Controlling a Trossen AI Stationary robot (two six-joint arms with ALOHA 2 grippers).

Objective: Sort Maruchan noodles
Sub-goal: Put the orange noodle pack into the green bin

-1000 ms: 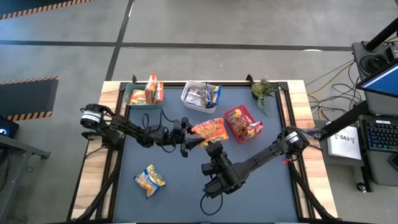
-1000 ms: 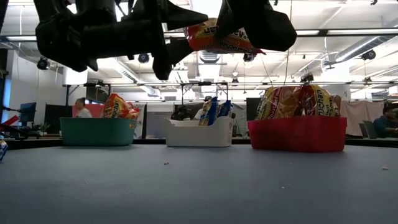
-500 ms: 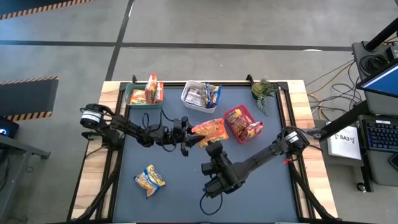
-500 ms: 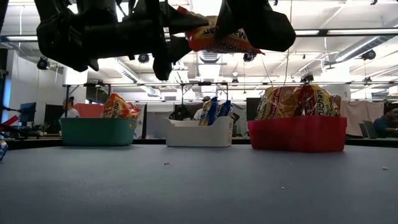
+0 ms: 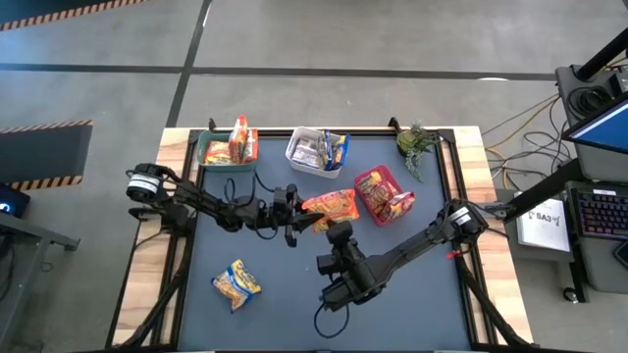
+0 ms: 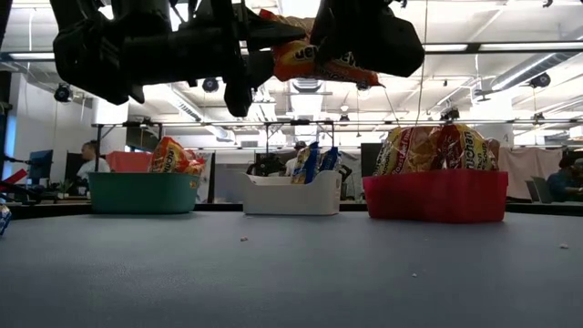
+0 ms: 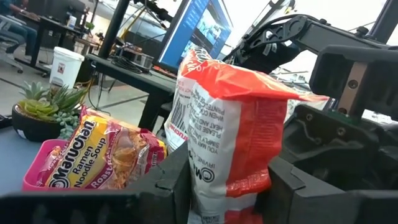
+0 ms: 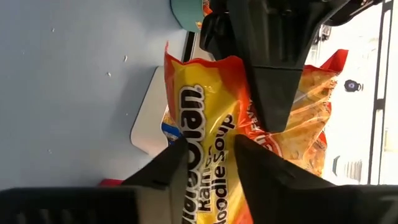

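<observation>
Above the table (image 5: 294,294), both claws meet at one raised packet (image 5: 332,205).

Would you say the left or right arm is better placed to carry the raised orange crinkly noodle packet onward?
Probably left: the left gripper pinches the orange crinkly noodle packet, while the right gripper's fingers look parted.

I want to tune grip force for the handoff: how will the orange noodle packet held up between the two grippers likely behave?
The orange noodle packet probably has floppy, crinkly edges, since its wrapper creases between the left gripper fingers. It looks light, hanging in mid-air above the table. The glossy film may slip as the right gripper lets go.
</observation>
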